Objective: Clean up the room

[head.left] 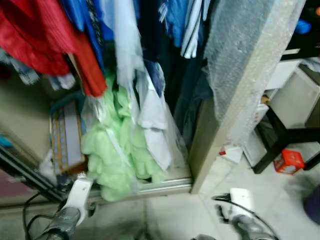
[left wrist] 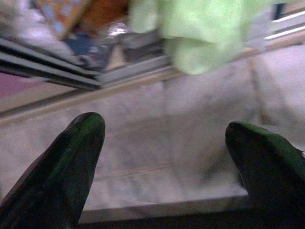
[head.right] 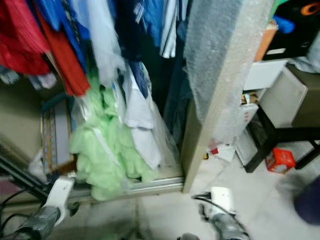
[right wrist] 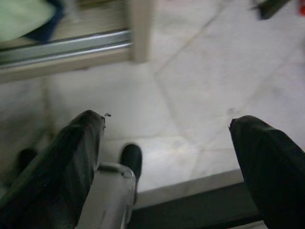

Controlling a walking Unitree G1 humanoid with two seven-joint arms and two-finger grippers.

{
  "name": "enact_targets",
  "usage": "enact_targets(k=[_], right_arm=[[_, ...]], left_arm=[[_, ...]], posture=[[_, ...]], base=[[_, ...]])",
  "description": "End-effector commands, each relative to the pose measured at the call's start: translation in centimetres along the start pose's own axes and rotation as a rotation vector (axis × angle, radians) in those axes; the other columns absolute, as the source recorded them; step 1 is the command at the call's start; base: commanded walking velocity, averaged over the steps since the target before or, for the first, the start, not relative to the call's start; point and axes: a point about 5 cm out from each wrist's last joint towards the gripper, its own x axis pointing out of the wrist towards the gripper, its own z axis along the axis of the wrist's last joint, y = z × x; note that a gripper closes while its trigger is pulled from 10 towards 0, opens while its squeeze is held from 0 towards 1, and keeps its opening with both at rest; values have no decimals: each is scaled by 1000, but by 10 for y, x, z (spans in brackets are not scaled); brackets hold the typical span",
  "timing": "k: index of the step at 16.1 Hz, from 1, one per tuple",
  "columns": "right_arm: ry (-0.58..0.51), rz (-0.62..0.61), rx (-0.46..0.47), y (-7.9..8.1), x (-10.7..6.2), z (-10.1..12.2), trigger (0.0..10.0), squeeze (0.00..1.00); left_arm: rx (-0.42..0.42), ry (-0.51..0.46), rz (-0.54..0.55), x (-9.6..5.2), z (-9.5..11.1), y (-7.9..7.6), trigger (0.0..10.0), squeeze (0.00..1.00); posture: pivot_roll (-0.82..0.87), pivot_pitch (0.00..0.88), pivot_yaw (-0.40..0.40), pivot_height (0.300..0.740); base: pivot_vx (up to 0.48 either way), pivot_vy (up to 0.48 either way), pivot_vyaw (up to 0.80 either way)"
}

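An open wardrobe stands before me. A pale green fluffy garment [head.left: 116, 150] spills from its bottom onto the metal sliding track [head.left: 160, 186]. Red [head.left: 45, 40], blue and white [head.left: 150, 115] clothes hang above it. My left arm [head.left: 75, 200] hangs low just in front of the track. In the left wrist view my left gripper [left wrist: 164, 157] is open over bare tile, with the green garment [left wrist: 200, 33] ahead of it. My right arm [head.left: 240, 210] hangs low by the wardrobe's side panel. My right gripper [right wrist: 167, 157] is open over the floor and holds nothing.
A bubble-wrapped wardrobe side panel [head.left: 245, 75] leans up on the right. Beyond it stand a black stool leg [head.left: 280, 135], a small red box [head.left: 289, 161] and white boxes [head.left: 295, 95]. A striped flat item [head.left: 67, 137] leans inside the wardrobe at the left. Black rails [head.left: 25, 175] cross the lower left.
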Motion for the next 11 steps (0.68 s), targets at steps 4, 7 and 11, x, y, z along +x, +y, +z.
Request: enact_targets(k=[4, 7, 11], right_arm=[[-4, -28, -13, -12, -1, 1, 10000, 0], [-7, -29, -12, -12, -1, 1, 10000, 0], [-42, -73, 18, -14, -1, 3, 10000, 0]], left_arm=[[2, -26, -15, 1, 8, -3, 10000, 0], [10, -22, -8, 1, 8, -3, 10000, 0], [4, -28, -8, 1, 9, -2, 10000, 0]], posture=[[-60, 0, 50, 740], [-61, 0, 51, 740], [-62, 0, 53, 740]], base=[[0, 0, 0], [0, 0, 0], [0, 0, 0]])
